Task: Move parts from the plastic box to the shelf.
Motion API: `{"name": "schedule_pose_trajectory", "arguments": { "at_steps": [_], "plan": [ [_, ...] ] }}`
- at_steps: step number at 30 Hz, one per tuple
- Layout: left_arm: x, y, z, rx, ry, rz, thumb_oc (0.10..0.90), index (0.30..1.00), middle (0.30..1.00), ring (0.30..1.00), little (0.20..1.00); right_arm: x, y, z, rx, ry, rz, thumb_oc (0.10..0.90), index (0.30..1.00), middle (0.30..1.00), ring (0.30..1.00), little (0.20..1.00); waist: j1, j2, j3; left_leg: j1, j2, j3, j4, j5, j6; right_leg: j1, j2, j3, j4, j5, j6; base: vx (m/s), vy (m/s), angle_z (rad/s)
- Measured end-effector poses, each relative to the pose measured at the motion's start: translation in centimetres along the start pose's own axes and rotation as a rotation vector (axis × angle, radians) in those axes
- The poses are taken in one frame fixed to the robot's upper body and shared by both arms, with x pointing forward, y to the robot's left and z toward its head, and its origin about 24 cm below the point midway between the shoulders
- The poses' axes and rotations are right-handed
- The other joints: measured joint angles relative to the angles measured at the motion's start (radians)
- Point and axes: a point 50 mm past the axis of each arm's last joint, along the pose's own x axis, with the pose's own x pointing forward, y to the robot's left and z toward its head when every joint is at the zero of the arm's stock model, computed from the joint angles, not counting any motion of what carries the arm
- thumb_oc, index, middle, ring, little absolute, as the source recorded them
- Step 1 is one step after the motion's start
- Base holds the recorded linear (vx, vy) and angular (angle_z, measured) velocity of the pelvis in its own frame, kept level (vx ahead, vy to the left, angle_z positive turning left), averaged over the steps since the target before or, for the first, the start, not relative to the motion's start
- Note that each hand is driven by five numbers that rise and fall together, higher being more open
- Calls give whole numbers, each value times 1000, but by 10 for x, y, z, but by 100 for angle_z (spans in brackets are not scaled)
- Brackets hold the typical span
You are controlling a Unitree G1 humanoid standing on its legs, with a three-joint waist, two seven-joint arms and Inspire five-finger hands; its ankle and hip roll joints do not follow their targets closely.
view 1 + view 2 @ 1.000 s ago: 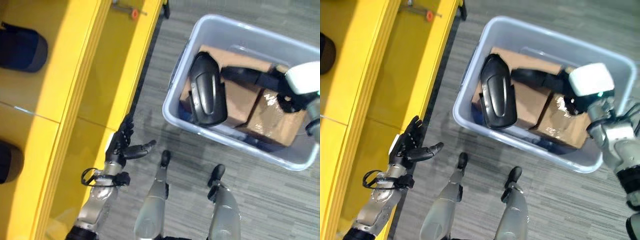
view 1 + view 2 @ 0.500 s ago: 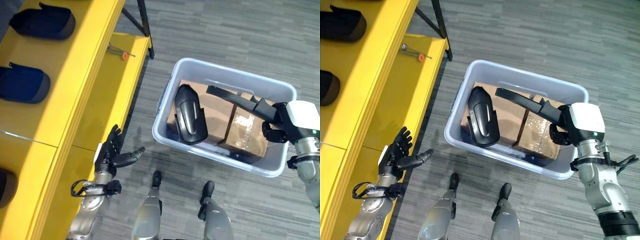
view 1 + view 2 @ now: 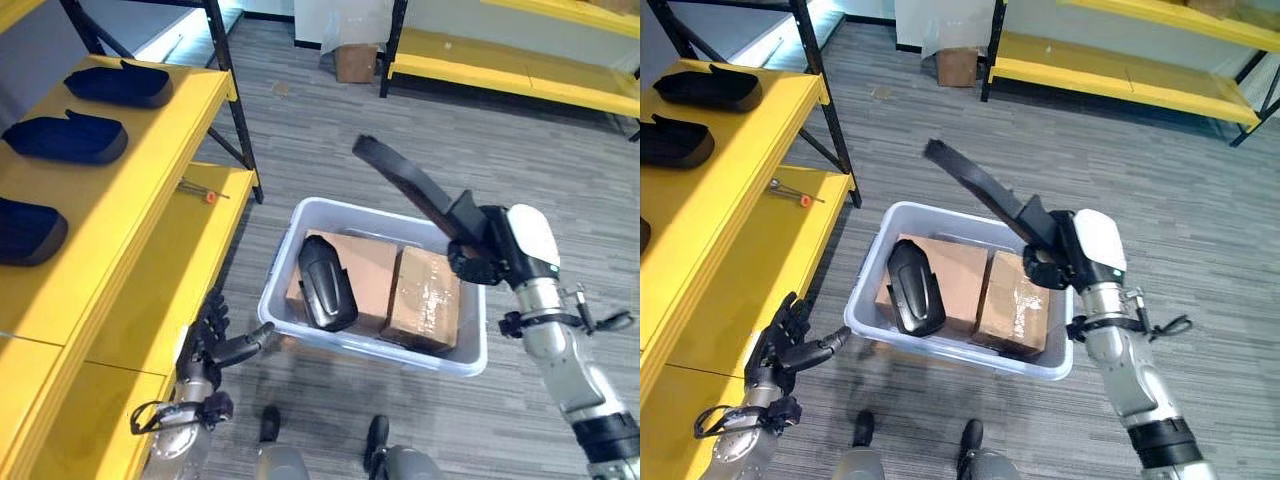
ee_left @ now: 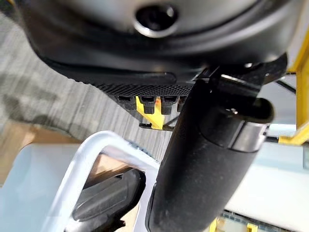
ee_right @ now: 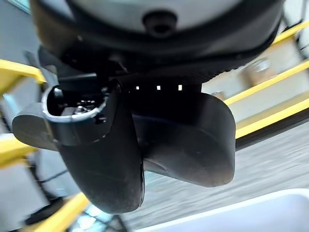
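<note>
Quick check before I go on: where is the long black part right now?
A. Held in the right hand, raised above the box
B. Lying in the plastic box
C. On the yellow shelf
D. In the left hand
A: the right hand is curled round the long black part, which slants up above the plastic box.

Five black parts (image 3: 325, 283), two cardboard boxes (image 3: 424, 300)
</note>
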Motion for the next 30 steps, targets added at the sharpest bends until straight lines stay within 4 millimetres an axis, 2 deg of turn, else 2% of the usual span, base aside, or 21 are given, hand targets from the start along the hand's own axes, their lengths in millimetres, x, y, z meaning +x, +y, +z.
{"name": "schedule_pose_trajectory", "arguments": {
  "at_steps": [1,2,3,4,5,6,7,8,9,10,11,12,13,17,18,23,25,30],
  "plan": [
    [1,-2,-3,-2,12,-8,900,1000,1000,1000,1000,0,-1,-1,-4,2,-1,400,300,300,300,300,1,5,-2,-12,-3,-6,-4,25,25,-8,-3,-15,17,-12,-7,-180,-189,99],
    [4,-9,-5,-2,24,-28,900,1000,1000,1000,1000,-1,-3,-3,-18,5,-5,400,300,300,300,300,-4,12,-5,-40,-13,39,-16,75,107,-26,-29,-67,40,-37,-34,-140,-157,118],
    [4,-10,-8,-3,36,-30,900,1000,1000,1000,1000,-2,-4,-4,-20,7,-8,400,300,300,300,300,10,11,-8,-56,-12,120,-23,7,246,-45,-46,-101,59,-49,-61,-117,-132,106],
    [6,-8,-9,2,42,-23,900,1000,1000,1000,1000,-3,-1,-3,-6,14,-9,400,300,300,300,300,25,-15,-1,-88,-34,130,63,-53,232,-61,-82,-109,64,-49,-74,-102,-81,62],
    [6,-7,-14,5,67,-14,900,1000,1000,1000,1000,-8,5,-4,19,32,-3,400,300,300,300,300,39,-44,-4,-120,-76,134,201,-90,169,-55,-126,-124,47,-32,-84,-103,-83,65],
    [5,-8,-21,6,96,-15,900,1000,1000,1000,1000,-20,7,-7,37,53,3,400,300,300,300,300,28,-46,-5,-118,-115,157,314,-141,118,-14,-155,-161,2,-11,-79,-77,-47,94],
    [2,-8,-25,-4,109,-8,900,1000,1000,1000,1000,-29,9,-9,41,68,16,400,300,300,300,300,11,-40,-9,-99,-128,193,400,-177,104,20,-168,-189,-26,-6,-78,-29,12,139],
    [0,-9,-26,-13,113,-8,900,1000,1000,1000,1000,-43,9,-15,44,104,24,400,300,300,300,300,-16,-30,-22,-72,-127,232,499,-212,91,60,-173,-242,-67,2,-60,93,87,127],
    [-2,-10,-26,-16,109,-13,900,1000,1000,1000,1000,-51,10,-17,55,131,17,400,300,300,300,300,-28,-23,-41,-46,-135,237,494,-227,82,62,-167,-261,-79,2,-42,124,119,100],
    [-3,-11,-24,-18,100,-17,900,1000,1000,1000,1000,-55,9,-20,64,146,10,400,300,300,300,300,-36,0,-60,2,-148,224,399,-218,79,51,-162,-251,-74,9,-24,160,207,72],
    [-2,-13,-21,-20,89,-27,900,1000,1000,1000,1000,-57,7,-24,68,170,3,400,300,300,300,300,-56,19,-66,73,-159,249,222,-235,80,44,-153,-261,-67,15,-3,77,164,62],
    [-1,-17,-21,-21,88,-42,900,1000,1000,1000,1000,-63,6,-29,68,201,-5,400,300,300,300,300,-62,30,-73,117,-161,250,109,-227,80,43,-153,-278,-59,21,8,70,177,59],
    [0,-19,-21,-20,86,-52,900,1000,1000,1000,1000,-67,6,-32,76,229,-13,400,300,300,300,300,-64,24,-74,142,-173,248,48,-193,46,44,-160,-287,-54,29,20,30,120,38],
    [-4,-18,-24,11,99,-54,900,1000,1000,1000,1000,-74,12,-34,100,264,-9,400,300,300,300,300,-77,-10,-93,154,-219,228,8,-168,65,44,-192,-286,-68,61,38,-3,148,18],
    [-4,-15,-22,22,93,-46,900,1000,1000,1000,1000,-73,16,-31,128,269,-19,400,300,300,300,300,-72,-16,-98,148,-242,225,10,-166,69,48,-207,-281,-93,93,41,-13,243,14],
    [-7,-10,-23,27,98,-29,900,1000,1000,1000,1000,-74,22,-31,174,291,-11,400,300,300,300,300,-65,-12,-102,156,-259,195,1,-163,76,74,-222,-278,-111,106,48,-28,167,17],
    [-7,-9,-23,28,96,-25,900,1000,1000,1000,1000,-74,21,-32,172,295,-14,400,300,300,300,300,-50,-11,-103,153,-267,192,4,-159,82,73,-230,-285,-103,107,50,-33,190,19],
    [-8,-6,-21,64,85,-15,900,1000,1000,1000,1000,-78,25,-38,178,341,-9,400,300,300,300,300,-52,-11,-105,142,-307,164,-1,-150,115,61,-290,-292,-39,98,78,-4,192,18]
  ]
}}
